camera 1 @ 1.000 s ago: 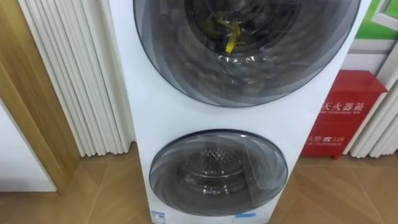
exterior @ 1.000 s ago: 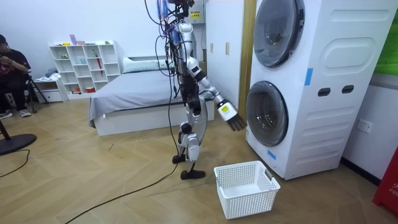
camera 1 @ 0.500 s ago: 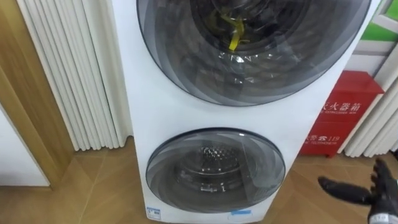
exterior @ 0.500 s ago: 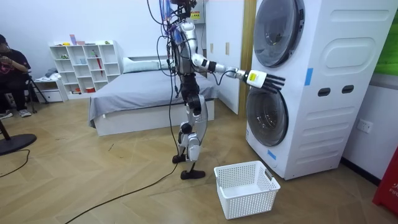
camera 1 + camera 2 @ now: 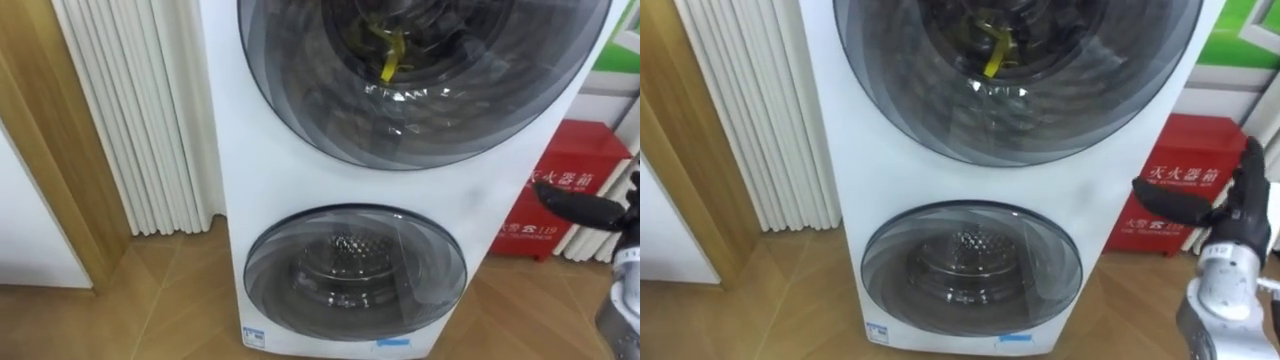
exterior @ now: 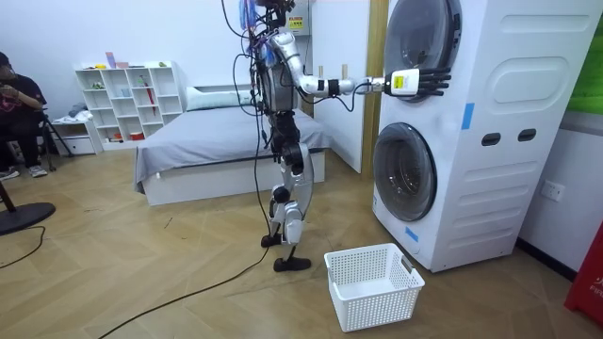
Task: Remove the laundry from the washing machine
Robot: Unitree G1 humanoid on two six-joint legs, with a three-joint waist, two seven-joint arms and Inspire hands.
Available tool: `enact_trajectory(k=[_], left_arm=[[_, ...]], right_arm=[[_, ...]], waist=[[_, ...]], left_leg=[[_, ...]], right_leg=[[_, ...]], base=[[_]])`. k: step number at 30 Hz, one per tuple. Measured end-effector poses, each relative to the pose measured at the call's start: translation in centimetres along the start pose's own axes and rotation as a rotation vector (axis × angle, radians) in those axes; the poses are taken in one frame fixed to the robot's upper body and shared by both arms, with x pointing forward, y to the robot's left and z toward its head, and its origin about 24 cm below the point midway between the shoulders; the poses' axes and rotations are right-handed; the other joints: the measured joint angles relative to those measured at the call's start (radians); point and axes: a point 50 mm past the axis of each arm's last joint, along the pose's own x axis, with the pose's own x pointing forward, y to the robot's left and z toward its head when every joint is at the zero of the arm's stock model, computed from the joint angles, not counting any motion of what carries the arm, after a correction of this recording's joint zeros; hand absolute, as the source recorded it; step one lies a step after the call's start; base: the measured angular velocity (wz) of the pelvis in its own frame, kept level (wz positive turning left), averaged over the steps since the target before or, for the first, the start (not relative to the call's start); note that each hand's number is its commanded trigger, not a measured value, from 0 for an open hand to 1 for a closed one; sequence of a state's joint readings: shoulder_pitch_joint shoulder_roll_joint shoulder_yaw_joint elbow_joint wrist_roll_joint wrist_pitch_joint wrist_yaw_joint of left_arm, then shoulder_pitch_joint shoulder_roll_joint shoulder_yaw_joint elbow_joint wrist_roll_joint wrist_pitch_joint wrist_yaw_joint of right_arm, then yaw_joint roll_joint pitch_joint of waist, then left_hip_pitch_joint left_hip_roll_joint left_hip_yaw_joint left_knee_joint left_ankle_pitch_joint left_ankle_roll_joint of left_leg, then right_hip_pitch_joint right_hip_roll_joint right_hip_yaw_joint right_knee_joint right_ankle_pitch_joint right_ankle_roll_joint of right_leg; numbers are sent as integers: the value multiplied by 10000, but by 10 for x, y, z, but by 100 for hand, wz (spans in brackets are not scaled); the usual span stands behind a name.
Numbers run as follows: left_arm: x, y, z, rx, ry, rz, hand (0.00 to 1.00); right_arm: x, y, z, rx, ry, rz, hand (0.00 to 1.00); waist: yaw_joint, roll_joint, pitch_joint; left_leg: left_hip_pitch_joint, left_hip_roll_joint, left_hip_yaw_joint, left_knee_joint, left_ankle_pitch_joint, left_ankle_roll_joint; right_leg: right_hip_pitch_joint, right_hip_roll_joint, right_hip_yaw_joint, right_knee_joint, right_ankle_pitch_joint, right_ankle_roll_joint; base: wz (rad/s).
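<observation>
A white stacked washing machine stands before me with two round glass doors, both closed. Behind the upper door a yellow piece of cloth hangs among dark laundry. The lower door shows a bare metal drum. My right hand is raised at the right edge, dark fingers straight and open, holding nothing. In the room view this right hand reaches out level with the upper door, close to its front.
A white laundry basket sits on the wooden floor just ahead of the machine, near my feet. A red fire box stands right of the machine. White ribbed panels and a wooden frame lie to its left.
My right arm has swung up from beside the lower door to the height of the upper door, its fingers still straight. The eye view has shifted slightly.
</observation>
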State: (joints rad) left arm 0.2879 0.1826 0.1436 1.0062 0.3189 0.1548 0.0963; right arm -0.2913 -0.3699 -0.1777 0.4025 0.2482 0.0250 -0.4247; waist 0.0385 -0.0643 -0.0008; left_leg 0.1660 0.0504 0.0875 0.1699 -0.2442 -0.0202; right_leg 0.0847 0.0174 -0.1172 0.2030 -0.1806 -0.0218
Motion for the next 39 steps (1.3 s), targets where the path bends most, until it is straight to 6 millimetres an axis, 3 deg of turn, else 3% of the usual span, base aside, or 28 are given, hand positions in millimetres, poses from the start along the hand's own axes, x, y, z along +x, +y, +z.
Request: enact_trajectory(k=[10, 15, 21, 25, 30, 39], left_arm=[[-1, 6, -2, 59, -11, 159, 0], [0, 14, -2, 149, -18, 329, 0], [0, 18, -3, 170, -27, 326, 0], [0, 20, -4, 207, -26, 261, 0], [1, 27, -6, 289, 20, 348, 0], [0, 27, -8, 290, 22, 347, 0]], right_arm=[[16, -20, -13, -83, 1262, -611, 0], [20, -27, -7, 150, 1226, -758, 0], [30, -20, 5, 367, 1066, -796, 0], [38, -18, 20, 144, 683, -727, 0], [44, -25, 17, -510, 901, -851, 0], [45, -24, 16, -982, 906, -179, 0]], waist=[[95, -102, 13], [184, -111, 18], [196, -103, 23], [232, -238, 98], [477, -435, 1], [698, -398, 15]], left_leg=[[-154, -21, -117, 61, 4, 5], [-147, -21, -113, 59, 4, 5], [-143, -18, -197, 61, 4, 5], [-225, -22, -356, 137, 4, 5], [-321, -29, -470, 218, 4, 5], [-376, -34, -634, 211, 4, 4]], right_leg=[[-24, -20, -105, -2, -5, -6], [-25, -15, -79, -8, -4, -6], [9, -21, -181, 2, -2, -8], [33, -42, -355, -18, -3, -9], [41, -54, -510, -157, 24, -36], [58, -71, -677, -162, 24, -36]], base=[[3], [0], [3], [12], [9], [5]])
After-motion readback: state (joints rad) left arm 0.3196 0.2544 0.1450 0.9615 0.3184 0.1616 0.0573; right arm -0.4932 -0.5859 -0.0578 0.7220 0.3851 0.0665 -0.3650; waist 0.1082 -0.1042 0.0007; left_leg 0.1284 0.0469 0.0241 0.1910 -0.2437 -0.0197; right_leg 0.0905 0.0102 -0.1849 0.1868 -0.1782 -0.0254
